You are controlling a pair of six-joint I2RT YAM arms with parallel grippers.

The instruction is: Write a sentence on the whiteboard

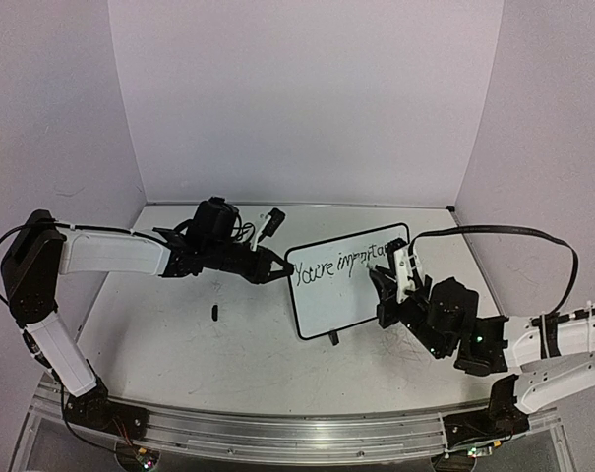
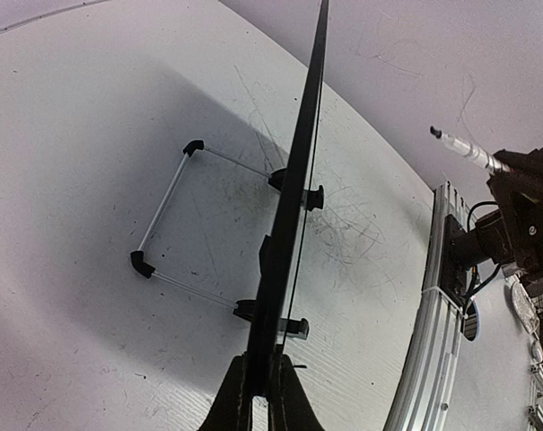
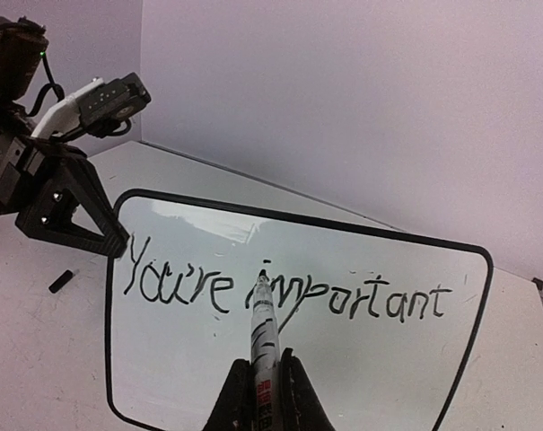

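The whiteboard (image 1: pixel 346 300) stands tilted on its wire stand at mid-table. It reads "You're important" in black. My left gripper (image 1: pixel 277 265) is shut on the board's left edge. In the left wrist view the board (image 2: pixel 293 197) is edge-on between the shut fingers of that gripper (image 2: pixel 262 391). My right gripper (image 1: pixel 395 283) is shut on a white marker (image 1: pixel 405 262) in front of the board's right part. In the right wrist view the marker (image 3: pixel 262 328) points from the right gripper (image 3: pixel 262 395) at the board (image 3: pixel 361 368), its tip by the "i" of "important".
A small black marker cap (image 1: pixel 214 313) lies on the table left of the board and also shows in the right wrist view (image 3: pixel 62 280). The board's wire stand (image 2: pixel 163 206) reaches out behind it. A metal rail (image 1: pixel 297 433) runs along the near table edge. White walls enclose the table.
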